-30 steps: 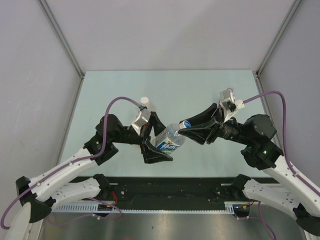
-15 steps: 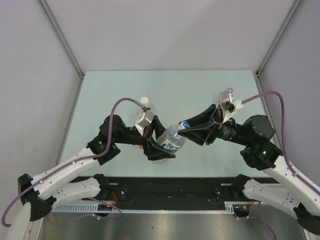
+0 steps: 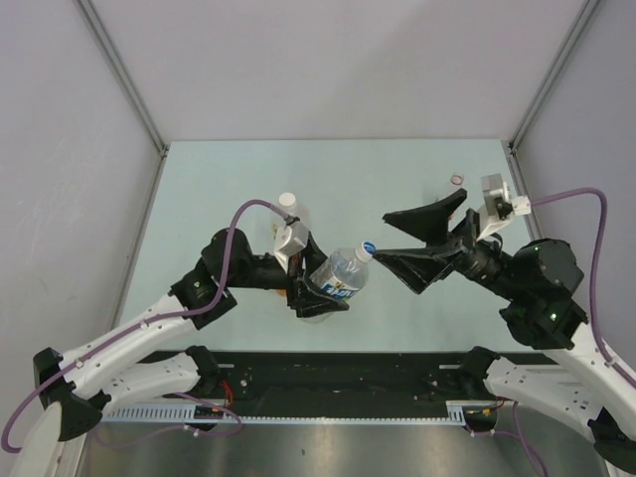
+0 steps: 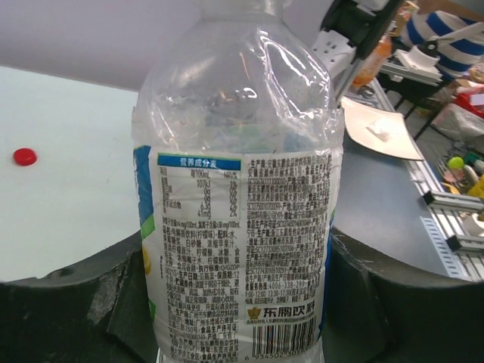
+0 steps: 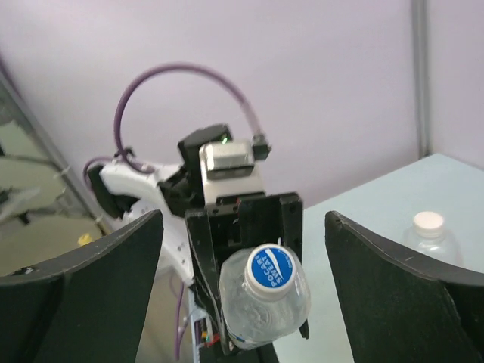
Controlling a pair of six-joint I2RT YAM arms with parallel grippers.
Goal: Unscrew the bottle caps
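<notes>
A clear bottle [image 3: 336, 276] with a blue-and-white label hangs tilted above the table, and my left gripper [image 3: 320, 288] is shut on its body. The left wrist view shows the label [image 4: 242, 227] pressed between both black fingers. The blue cap [image 3: 368, 246] sits on the bottle's neck and faces the right arm. My right gripper [image 3: 382, 236] stands open just right of the cap, not touching it. In the right wrist view the blue cap [image 5: 270, 272] lies between the spread fingers [image 5: 408, 287]. A second bottle with a white cap [image 3: 288, 201] stands behind the left arm.
A loose red cap [image 3: 456, 179] lies on the pale green table [image 3: 378, 169] at the back right, also seen as the red cap [image 4: 24, 156]. The white-capped bottle [image 5: 429, 227] stands near the left wrist. Grey walls close in the table's sides and back.
My left gripper has shut on the bottle's body. My right gripper has let go of the blue cap, opened wide and drawn back to the right.
</notes>
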